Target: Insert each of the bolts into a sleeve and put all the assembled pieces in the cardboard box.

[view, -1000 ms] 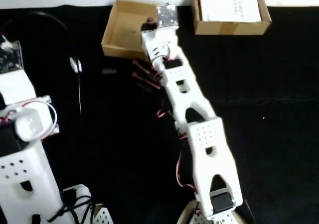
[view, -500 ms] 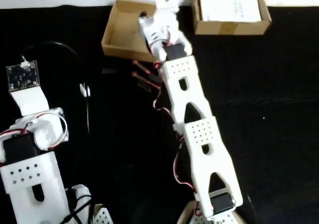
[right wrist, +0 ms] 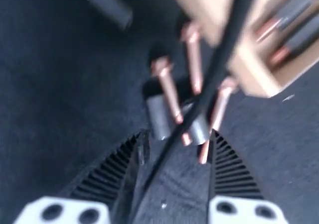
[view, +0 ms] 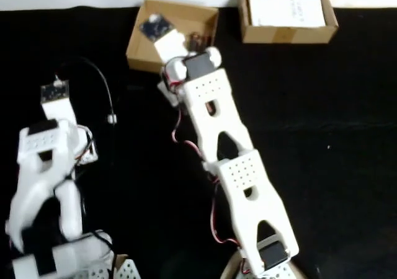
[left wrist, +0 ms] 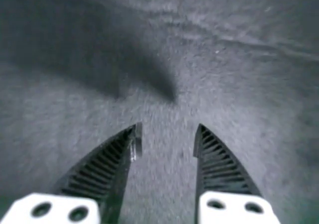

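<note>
Three copper bolts (right wrist: 167, 87) lie on the black cloth just outside the cardboard box (view: 144, 48), beside two grey sleeves (right wrist: 158, 117). Another dark sleeve (right wrist: 109, 6) lies farther off. My right gripper (right wrist: 177, 140) hovers open over the bolts and sleeves, holding nothing. Inside the box (right wrist: 249, 64) lie grey sleeves with copper bolts in them (right wrist: 286, 20). In the high view the right arm (view: 214, 121) covers the loose parts. My left gripper (left wrist: 164, 132) stands open above bare cloth, well left of the box.
A second cardboard box (view: 288, 32) holding white paper stands at the back right. A black cable (right wrist: 209, 79) crosses the right wrist view over the bolts. The left arm (view: 46, 146) with its cable (view: 107, 96) stands at the left.
The right arm's wrist has drawn back from over the box's rim to the bolts in front of it. The left arm has shifted right and lowered its gripper.
</note>
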Robot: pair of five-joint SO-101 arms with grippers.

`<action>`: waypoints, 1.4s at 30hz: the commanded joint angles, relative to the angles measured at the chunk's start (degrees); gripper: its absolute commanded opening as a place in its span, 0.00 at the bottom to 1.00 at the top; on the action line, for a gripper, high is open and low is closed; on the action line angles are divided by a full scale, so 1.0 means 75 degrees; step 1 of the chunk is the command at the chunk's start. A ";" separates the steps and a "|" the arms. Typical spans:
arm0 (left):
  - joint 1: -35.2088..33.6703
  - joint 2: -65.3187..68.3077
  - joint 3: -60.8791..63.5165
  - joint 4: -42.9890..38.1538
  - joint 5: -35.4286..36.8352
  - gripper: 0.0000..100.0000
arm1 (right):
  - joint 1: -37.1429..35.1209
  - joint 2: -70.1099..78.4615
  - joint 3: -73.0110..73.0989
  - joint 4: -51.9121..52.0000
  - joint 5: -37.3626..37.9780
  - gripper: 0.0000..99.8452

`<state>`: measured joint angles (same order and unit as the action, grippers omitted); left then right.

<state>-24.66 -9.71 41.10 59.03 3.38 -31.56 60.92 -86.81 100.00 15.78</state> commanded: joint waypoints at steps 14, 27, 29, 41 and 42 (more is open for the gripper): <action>0.0006 0.2983 -0.2503 0.0633 0.0527 0.18 | -0.0123 -0.0522 0.2139 -0.0674 0.0586 0.24; 0.0006 0.2983 -0.2491 0.0610 0.0527 0.18 | -0.0463 -0.0510 0.3780 -0.2667 0.0586 0.23; 0.0006 0.2983 -0.2491 0.0610 0.0527 0.18 | -0.0440 -0.0510 0.4015 -0.2714 0.0563 0.23; -0.0018 0.2971 -0.2491 0.0621 0.0527 0.18 | -0.0416 -0.0522 0.4319 -0.2491 0.0610 0.08; -0.0018 0.2971 -0.2491 0.0621 0.0527 0.18 | -0.0416 -0.0522 0.4319 -0.2350 0.0656 0.08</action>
<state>-24.66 12.44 24.04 63.78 6.90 -34.29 59.25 -54.99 79.87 19.82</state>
